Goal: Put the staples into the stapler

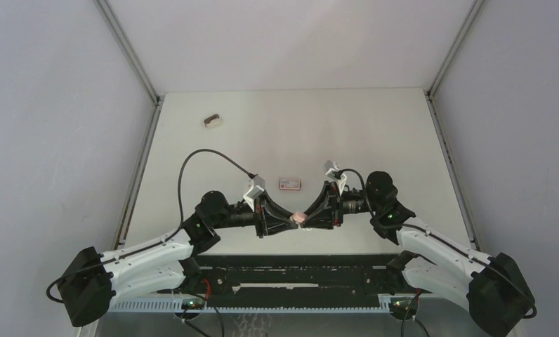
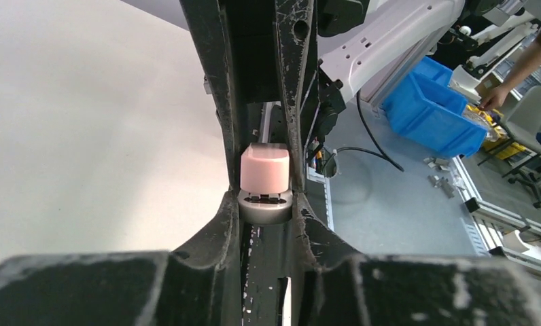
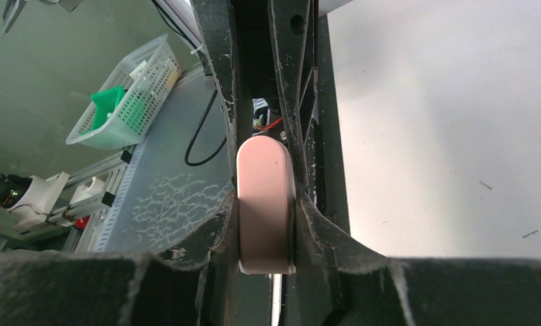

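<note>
The small pink-and-white stapler (image 1: pixel 299 218) hangs above the table's near middle, between my two grippers. My left gripper (image 1: pixel 291 222) is shut on its grey metal end (image 2: pixel 266 206), with the pink body (image 2: pixel 265 170) pointing away from it. My right gripper (image 1: pixel 307 216) is opening around the pink body (image 3: pixel 266 204), and its fingers (image 3: pixel 314 224) are at both flanks. The white staples box with a red label (image 1: pixel 289 184) lies flat on the table just behind the two grippers. No staples strips show.
A small dark-and-pale piece (image 1: pixel 212 121) lies at the back left of the table; it is too small to identify. Grey walls with metal rails (image 1: pixel 142 70) close in the left and right sides. The arm bases sit along the black front rail (image 1: pixel 291 270).
</note>
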Robot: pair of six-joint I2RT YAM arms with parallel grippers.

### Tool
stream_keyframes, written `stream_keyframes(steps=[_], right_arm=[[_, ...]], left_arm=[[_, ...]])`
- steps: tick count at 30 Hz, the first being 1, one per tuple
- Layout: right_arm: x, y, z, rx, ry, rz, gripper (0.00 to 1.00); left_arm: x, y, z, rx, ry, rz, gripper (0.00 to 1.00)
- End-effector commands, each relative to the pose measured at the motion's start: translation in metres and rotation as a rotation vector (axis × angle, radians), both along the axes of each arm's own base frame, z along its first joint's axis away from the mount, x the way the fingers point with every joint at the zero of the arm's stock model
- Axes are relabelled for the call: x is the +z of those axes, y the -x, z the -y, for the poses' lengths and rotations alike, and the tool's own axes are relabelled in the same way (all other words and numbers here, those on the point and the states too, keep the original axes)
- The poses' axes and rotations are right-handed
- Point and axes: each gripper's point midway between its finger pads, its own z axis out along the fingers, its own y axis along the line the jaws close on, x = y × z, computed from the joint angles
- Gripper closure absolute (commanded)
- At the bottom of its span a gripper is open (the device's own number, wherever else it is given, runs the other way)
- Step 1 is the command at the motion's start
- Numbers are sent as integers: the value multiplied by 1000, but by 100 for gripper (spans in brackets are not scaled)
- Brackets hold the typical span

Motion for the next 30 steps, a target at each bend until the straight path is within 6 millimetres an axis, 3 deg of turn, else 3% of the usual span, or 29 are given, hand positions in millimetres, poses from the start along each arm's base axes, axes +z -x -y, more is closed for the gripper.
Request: stream_keyframes(steps=[1, 4, 8, 12, 20, 27, 30], right_arm=[[28, -11, -1, -54, -56, 99, 63], [33, -16, 0, -95, -62, 128, 40], [37, -19, -1, -98, -46, 152, 34], [39, -17, -7, -67, -35, 162, 36], [40, -14, -11, -45, -31, 163, 54], [29, -12, -14, -31, -1, 137, 48], [30, -11, -15, -23, -7, 130, 60]], left_arm=[[44, -2, 5, -7, 98, 84, 91], [41, -3, 5, 0, 89, 83, 100], [39, -4, 6, -3, 73, 77, 100], [38, -5, 7, -1, 67, 72, 100], [38, -6, 5, 15, 67, 70, 100], [42, -7, 0, 42, 71, 86, 100], [42, -7, -1, 48, 68, 91, 100]])
